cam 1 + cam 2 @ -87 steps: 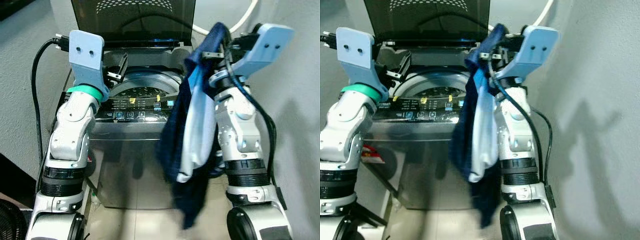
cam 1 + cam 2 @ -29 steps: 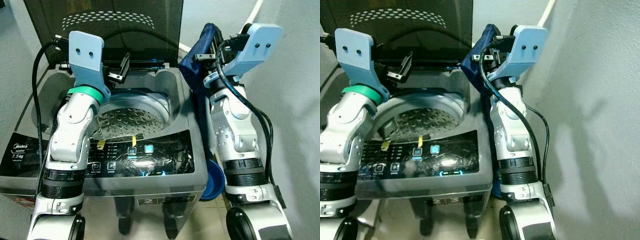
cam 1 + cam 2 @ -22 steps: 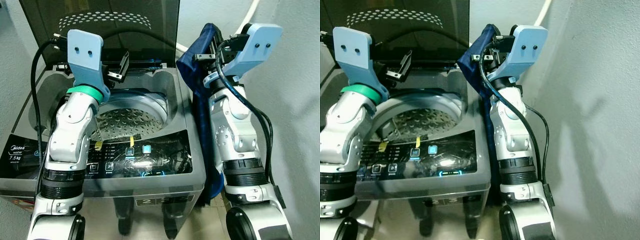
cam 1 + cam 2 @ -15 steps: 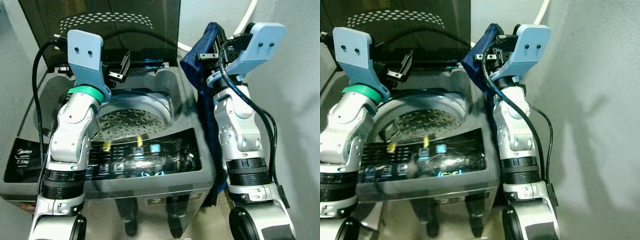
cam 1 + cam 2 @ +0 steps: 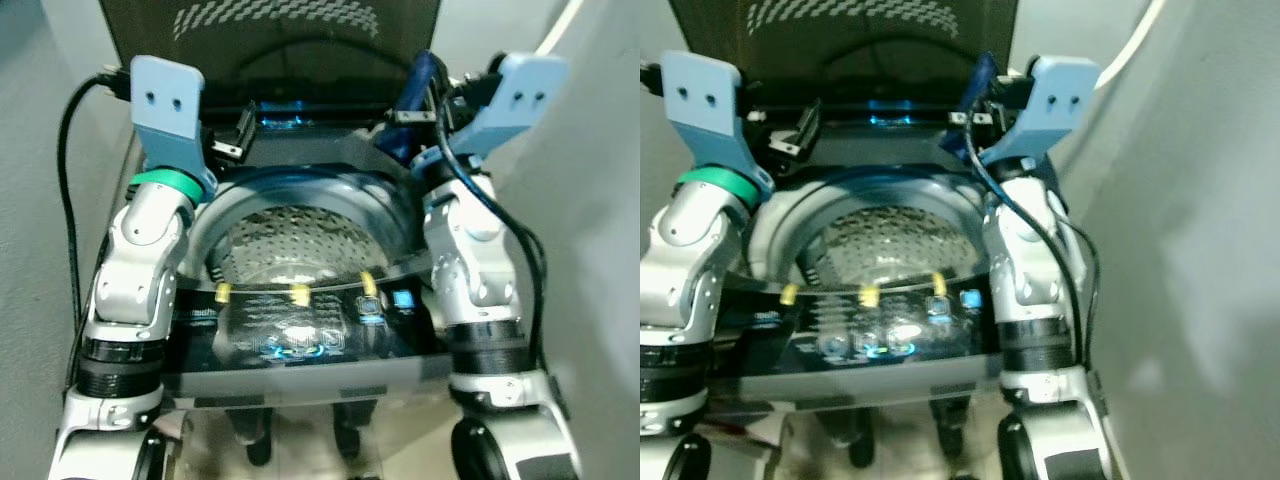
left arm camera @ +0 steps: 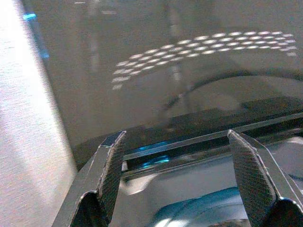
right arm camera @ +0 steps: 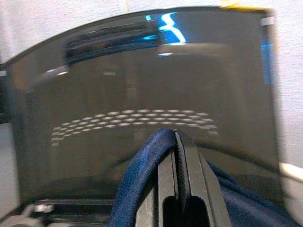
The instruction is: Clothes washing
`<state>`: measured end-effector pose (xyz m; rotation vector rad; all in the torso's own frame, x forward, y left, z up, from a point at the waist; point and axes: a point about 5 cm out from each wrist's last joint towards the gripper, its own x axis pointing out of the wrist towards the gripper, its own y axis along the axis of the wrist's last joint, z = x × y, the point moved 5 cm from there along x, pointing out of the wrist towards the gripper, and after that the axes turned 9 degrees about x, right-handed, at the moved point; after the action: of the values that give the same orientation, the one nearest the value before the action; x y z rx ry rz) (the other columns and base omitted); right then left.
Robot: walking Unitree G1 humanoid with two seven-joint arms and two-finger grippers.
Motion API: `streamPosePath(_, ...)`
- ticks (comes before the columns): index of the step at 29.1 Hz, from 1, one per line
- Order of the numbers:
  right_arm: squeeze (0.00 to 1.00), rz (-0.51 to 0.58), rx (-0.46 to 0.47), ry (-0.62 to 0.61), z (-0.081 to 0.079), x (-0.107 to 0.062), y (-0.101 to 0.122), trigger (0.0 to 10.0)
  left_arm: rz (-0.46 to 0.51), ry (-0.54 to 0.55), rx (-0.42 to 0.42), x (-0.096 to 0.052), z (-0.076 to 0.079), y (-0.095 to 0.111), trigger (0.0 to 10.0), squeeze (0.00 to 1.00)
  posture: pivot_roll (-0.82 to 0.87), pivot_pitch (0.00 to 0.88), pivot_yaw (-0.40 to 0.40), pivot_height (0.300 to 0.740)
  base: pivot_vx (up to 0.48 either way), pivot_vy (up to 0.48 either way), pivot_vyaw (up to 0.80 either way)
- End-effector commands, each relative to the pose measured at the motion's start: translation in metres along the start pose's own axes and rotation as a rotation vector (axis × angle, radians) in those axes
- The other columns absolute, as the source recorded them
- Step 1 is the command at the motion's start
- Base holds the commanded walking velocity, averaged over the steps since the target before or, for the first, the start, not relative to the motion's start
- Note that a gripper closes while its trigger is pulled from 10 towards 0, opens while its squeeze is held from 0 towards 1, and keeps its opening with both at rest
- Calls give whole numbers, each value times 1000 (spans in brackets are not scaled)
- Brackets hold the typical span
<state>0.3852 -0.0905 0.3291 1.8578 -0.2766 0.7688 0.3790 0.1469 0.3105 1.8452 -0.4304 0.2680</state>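
The left end effector (image 5: 243, 128) is raised over the rear left rim of the washing machine (image 5: 310, 355), in front of the upright lid (image 5: 270, 40). In the left wrist view its two black fingers (image 6: 111, 168) stand wide apart with nothing between them; the lid's dark panel and the back edge of the tub opening lie beyond them.

At centre, the washing machine is a top-loading unit with its lid tilted up toward the wall. The perforated metal drum (image 5: 290, 235) is exposed below the round opening. The control panel (image 5: 300, 335) runs along the front edge, with lit blue indicators and small yellow tags.

The right end effector (image 5: 408, 116) is raised at the rear right corner of the machine, level with the left one. Its fingers (image 7: 182, 175) are pressed together on a fold of the dark blue garment (image 5: 413, 105). In the right wrist view the blue cloth loops over the closed fingertips and falls away on both sides of them. In the head views the garment is bunched at the end effector, above the right rear rim of the tub opening and just in front of the lid; how far it hangs down behind the right arm cannot be made out.

A white hose (image 5: 1137, 38) runs up the wall behind the right arm.
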Motion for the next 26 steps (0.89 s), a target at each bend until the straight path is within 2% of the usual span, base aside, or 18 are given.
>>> streamPosePath(1,0,22,-6,21,-4,2,6,10000,-15,-11,8,-1,2,-4,10000,0,81,0,51,740,0,0,0)
streamPosePath(9,0,24,-17,28,-5,3,7,10000,5,-17,23,0,3,0,10000,0,82,0,50,740,0,0,0)
streamPosePath(11,0,45,-54,76,-11,6,15,10000,113,-49,77,0,4,22,10000,0,82,0,50,740,0,0,0)
streamPosePath(13,0,54,-61,97,-14,7,19,10000,142,-58,89,0,5,29,10000,0,82,0,50,740,0,0,0)
streamPosePath(14,0,87,-68,175,-26,12,34,10000,185,-118,110,-2,11,39,10000,0,82,0,50,740,0,0,0)
streamPosePath(16,0,95,-69,193,-28,13,37,10000,191,-134,114,-2,12,41,10000,0,82,0,50,740,0,0,0)
streamPosePath(18,0,120,-74,249,-37,17,48,10000,197,-237,114,-8,24,42,10000,0,78,0,52,740,0,0,0)
streamPosePath(19,0,120,-74,249,-37,17,48,10000,197,-237,114,-8,24,42,10000,0,78,0,52,740,0,0,0)
streamPosePath(20,0,145,-65,302,-45,21,60,10000,184,-346,52,-17,35,41,10000,0,76,0,54,740,0,0,0)
streamPosePath(22,0,145,-65,302,-45,21,60,10000,184,-346,52,-17,35,41,10000,0,76,0,54,740,0,0,0)
streamPosePath(24,0,233,-10,421,-63,35,98,10000,148,-593,-88,-44,60,37,10000,0,64,0,58,740,0,0,0)
streamPosePath(25,0,233,-10,421,-63,35,98,10000,148,-593,-88,-44,60,37,10000,0,64,0,58,740,0,0,0)
streamPosePath(26,0,297,30,482,-73,44,125,10000,141,-689,-138,-56,71,37,10000,0,55,0,58,740,0,0,0)
